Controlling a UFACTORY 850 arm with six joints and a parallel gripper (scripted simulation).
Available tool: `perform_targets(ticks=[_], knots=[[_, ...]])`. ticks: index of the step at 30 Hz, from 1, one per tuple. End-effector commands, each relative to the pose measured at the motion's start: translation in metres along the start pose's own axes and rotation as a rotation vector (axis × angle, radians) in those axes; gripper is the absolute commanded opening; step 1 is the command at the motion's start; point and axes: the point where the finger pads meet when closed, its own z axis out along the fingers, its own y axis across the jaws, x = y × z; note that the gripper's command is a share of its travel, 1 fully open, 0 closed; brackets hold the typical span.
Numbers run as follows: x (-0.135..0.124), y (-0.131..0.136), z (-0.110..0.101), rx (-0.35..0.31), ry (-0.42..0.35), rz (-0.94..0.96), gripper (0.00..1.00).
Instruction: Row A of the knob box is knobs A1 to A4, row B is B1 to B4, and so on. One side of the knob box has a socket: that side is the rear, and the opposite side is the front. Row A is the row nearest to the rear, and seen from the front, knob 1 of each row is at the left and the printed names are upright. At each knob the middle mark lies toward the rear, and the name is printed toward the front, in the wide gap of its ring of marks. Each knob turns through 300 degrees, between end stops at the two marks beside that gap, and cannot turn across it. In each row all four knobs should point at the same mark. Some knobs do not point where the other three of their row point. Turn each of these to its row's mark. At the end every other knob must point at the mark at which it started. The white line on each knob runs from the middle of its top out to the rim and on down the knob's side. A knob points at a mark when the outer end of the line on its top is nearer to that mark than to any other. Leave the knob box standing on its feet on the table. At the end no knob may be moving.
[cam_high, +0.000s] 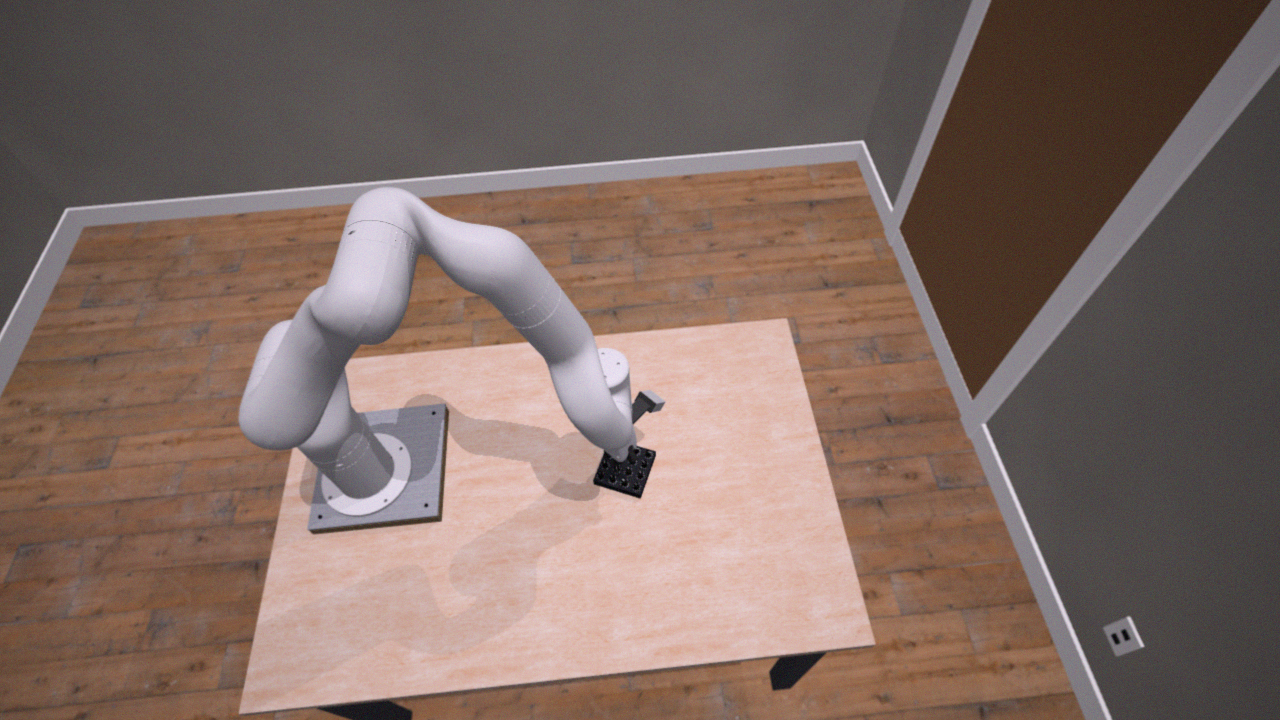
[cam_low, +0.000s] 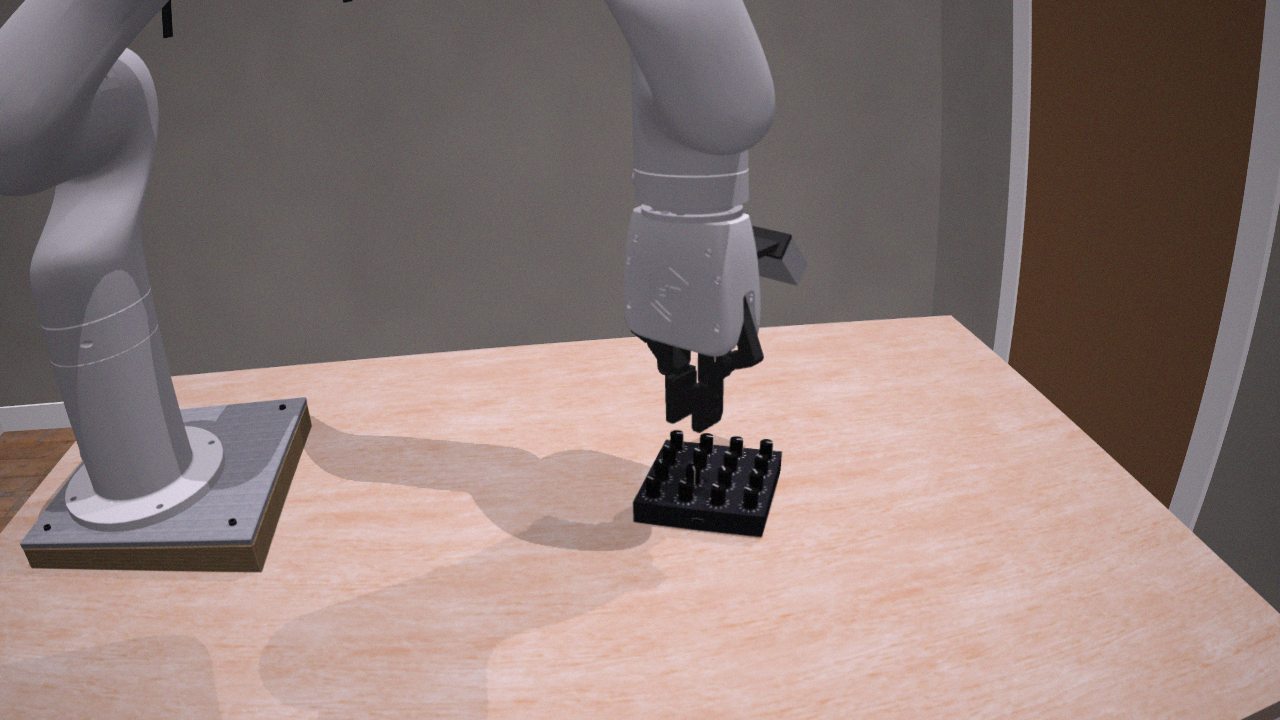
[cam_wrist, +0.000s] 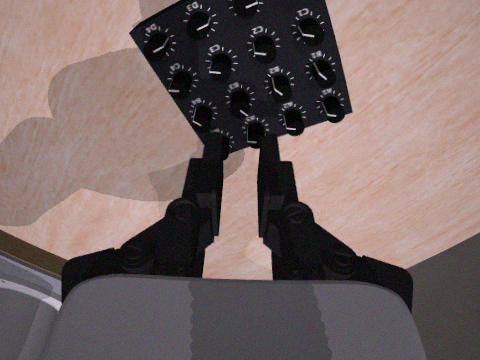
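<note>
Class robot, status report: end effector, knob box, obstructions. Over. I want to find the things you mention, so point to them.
End effector (cam_low: 691, 424) (cam_wrist: 241, 156) slightly open, nothing held, above the knobs. Knob box (cam_high: 616, 489) (cam_low: 666, 514) (cam_wrist: 287, 25) upright on table (cam_high: 733, 537) (cam_low: 895, 537) (cam_wrist: 375, 175). No obstruction seen between them. Over.
</note>
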Motion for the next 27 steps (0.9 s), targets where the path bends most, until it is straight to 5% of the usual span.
perform_targets(ticks=[1, 14, 27], knots=[[0.0006, 0.0007, -0.0026, 0.019, 0.018, -0.154, 0.19], [0.0005, 0.0007, -0.0064, 0.016, 0.021, -0.471, 0.19], [0.0005, 0.0007, -0.0066, 0.016, 0.021, -0.487, 0.19]])
